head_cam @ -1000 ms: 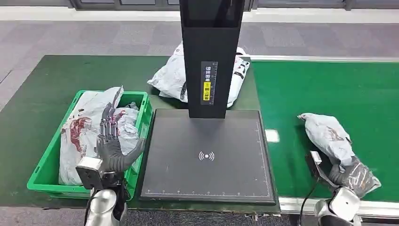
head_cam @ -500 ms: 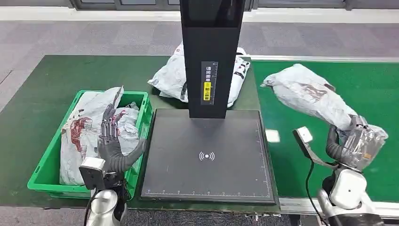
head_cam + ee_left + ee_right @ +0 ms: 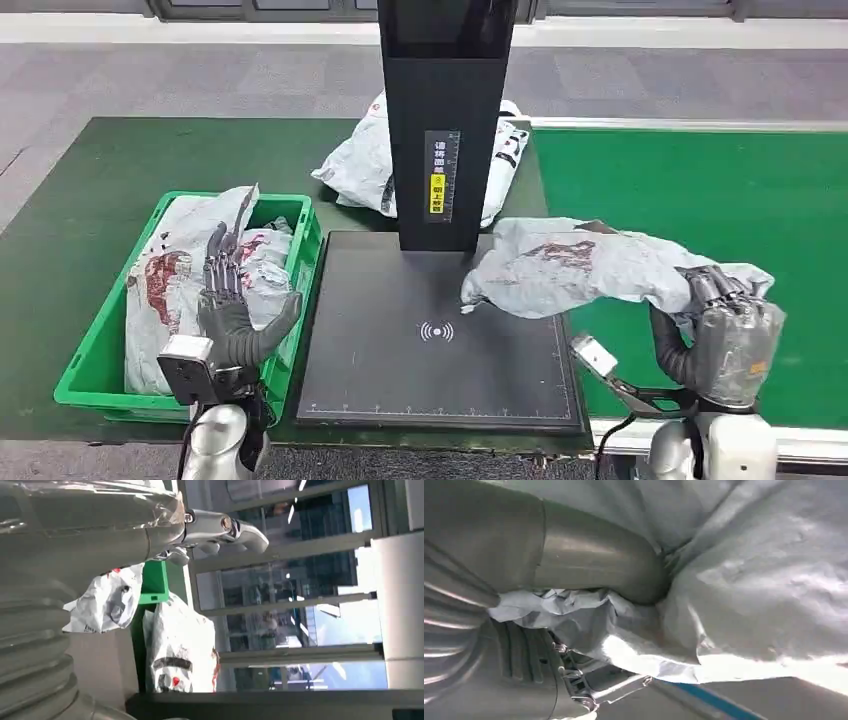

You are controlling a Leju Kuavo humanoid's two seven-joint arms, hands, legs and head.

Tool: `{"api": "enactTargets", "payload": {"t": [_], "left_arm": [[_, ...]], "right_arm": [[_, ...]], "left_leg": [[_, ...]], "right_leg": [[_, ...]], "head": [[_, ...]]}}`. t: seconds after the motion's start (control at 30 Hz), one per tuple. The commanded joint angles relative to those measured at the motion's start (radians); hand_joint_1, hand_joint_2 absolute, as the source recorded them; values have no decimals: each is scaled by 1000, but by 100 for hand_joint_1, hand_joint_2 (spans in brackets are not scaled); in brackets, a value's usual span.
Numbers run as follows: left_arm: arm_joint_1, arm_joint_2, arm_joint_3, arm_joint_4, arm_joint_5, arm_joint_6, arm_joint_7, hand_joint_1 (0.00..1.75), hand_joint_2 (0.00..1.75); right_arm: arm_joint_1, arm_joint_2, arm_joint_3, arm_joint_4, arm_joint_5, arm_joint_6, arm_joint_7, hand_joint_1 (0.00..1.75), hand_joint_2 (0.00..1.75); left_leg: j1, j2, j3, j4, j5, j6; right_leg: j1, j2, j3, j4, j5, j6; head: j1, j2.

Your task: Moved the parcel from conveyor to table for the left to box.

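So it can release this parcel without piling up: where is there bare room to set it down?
The black platform is bare from the wireless symbol to its near edge. The held parcel in the right hand overhangs its far right corner. The green bin is crowded with parcels.

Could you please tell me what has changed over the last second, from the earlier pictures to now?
The right hand gripped the grey parcel on the green conveyor, lifted it and swung it left; its free end now hangs over the black scanner platform. The left hand stayed open above the green crate; the parcels in the crate and the white parcel behind the scanner column did not move.
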Motion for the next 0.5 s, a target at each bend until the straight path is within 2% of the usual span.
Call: {"api": "enactTargets", "payload": {"t": [0.03,0.07,0.1,0.17,0.2,0.27,0.37,0.5], "left_arm": [[30,-10,-10,23,5,18,3,0,175],[39,-11,-1,6,4,19,3,0,175],[46,-8,8,-4,3,4,3,0,175],[48,-8,19,-7,0,-15,3,0,175],[46,-8,22,-4,-2,-22,3,0,175],[33,-7,22,12,-5,-29,3,0,175],[23,-9,23,21,-6,-26,3,0,175],[31,-12,30,11,-11,-23,3,0,175]], "right_arm": [[-2,33,57,72,44,3,125,175,175],[1,25,222,245,-52,47,143,175,175],[-9,-38,325,281,-157,144,163,175,175],[-20,-82,413,313,-266,245,174,175,175],[-26,-96,439,330,-300,284,172,175,175],[-28,-107,467,354,-377,364,137,175,175],[-26,-117,483,368,-403,397,122,175,175],[-53,-127,494,409,-417,437,115,175,175]], "left_leg": [[0,2,3,-2,0,0],[0,3,3,-2,-1,0],[1,7,4,-2,-1,0],[1,11,5,-3,-1,0],[1,8,3,-2,-1,0],[1,10,5,-2,-1,-1],[1,5,4,-2,0,0],[1,7,6,-4,-1,0]], "right_leg": [[0,1,3,-2,0,0],[0,3,2,-2,1,0],[1,7,3,-3,2,-1],[1,10,4,-4,3,0],[2,7,4,-3,2,0],[1,9,3,-2,2,0],[2,4,3,-3,1,0],[2,6,4,-4,2,0]], "head": [[0,0],[0,0],[0,0],[0,0],[0,0],[0,0],[0,0],[0,0]]}}
